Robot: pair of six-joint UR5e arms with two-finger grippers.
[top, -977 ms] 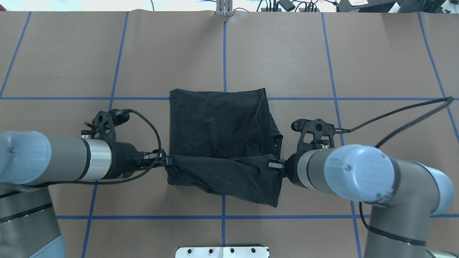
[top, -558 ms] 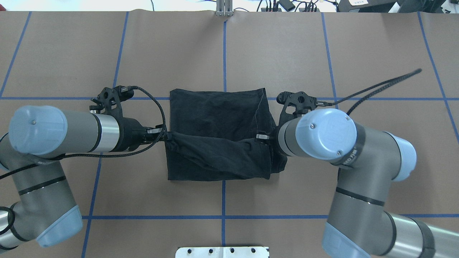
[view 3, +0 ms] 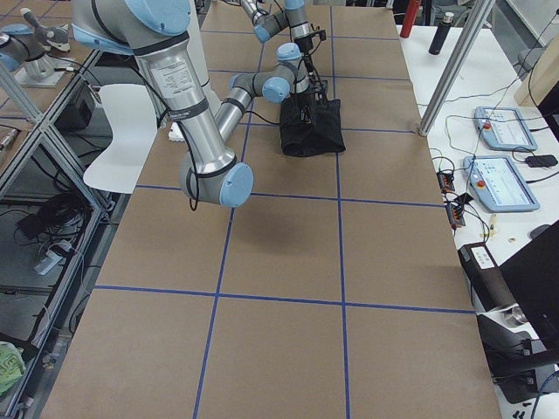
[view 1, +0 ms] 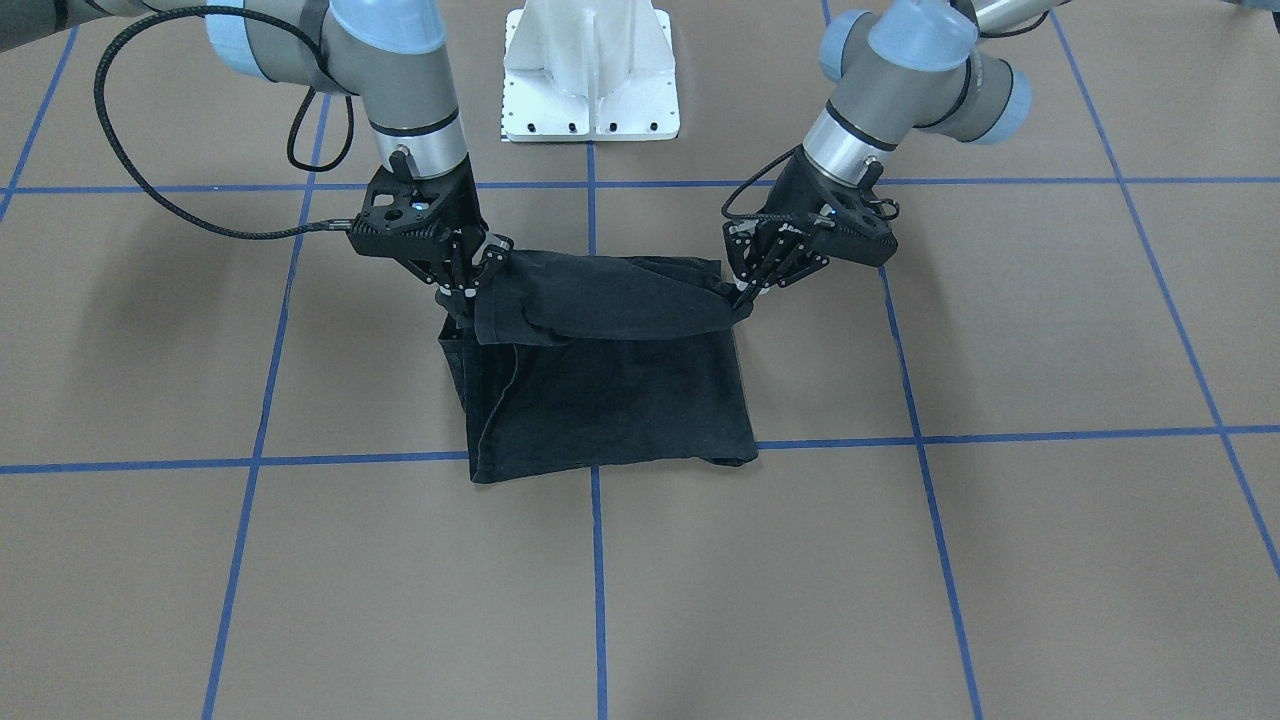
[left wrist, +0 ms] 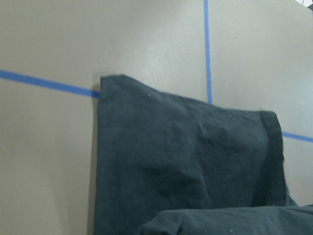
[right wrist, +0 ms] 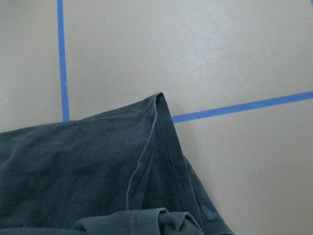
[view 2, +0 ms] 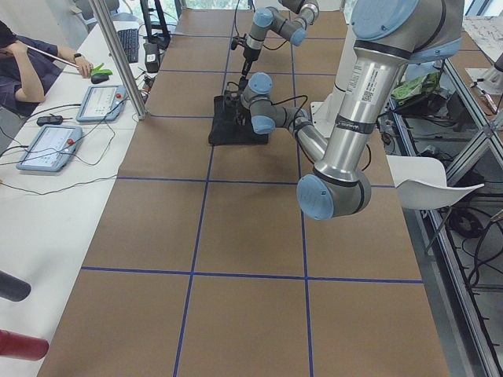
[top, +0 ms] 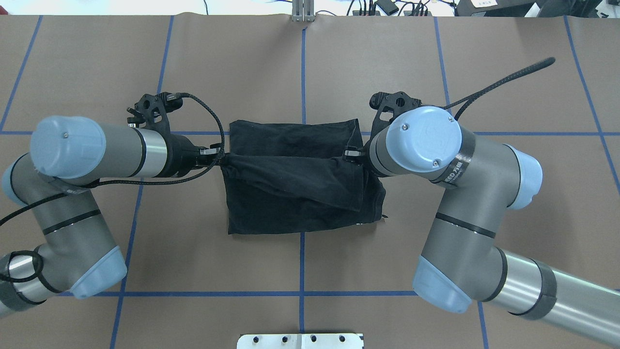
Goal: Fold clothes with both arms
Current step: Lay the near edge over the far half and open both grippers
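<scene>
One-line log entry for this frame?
left claw: shut on black fabric T-shirt corner | right claw: shut on other corner | held edge raised over lower layer | far strip uncovered

A brown table (top: 387, 58) gridded with blue tape (top: 218, 293) bears a partly folded black T-shirt (top: 290, 213).

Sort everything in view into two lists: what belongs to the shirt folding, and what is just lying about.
Part of the job:
black T-shirt, near edge lifted and carried over the rest
left gripper, jaws shut on that edge
right gripper, likewise

Just lying about:
white pedestal base
control pendant
keyboard
dark bottle
</scene>
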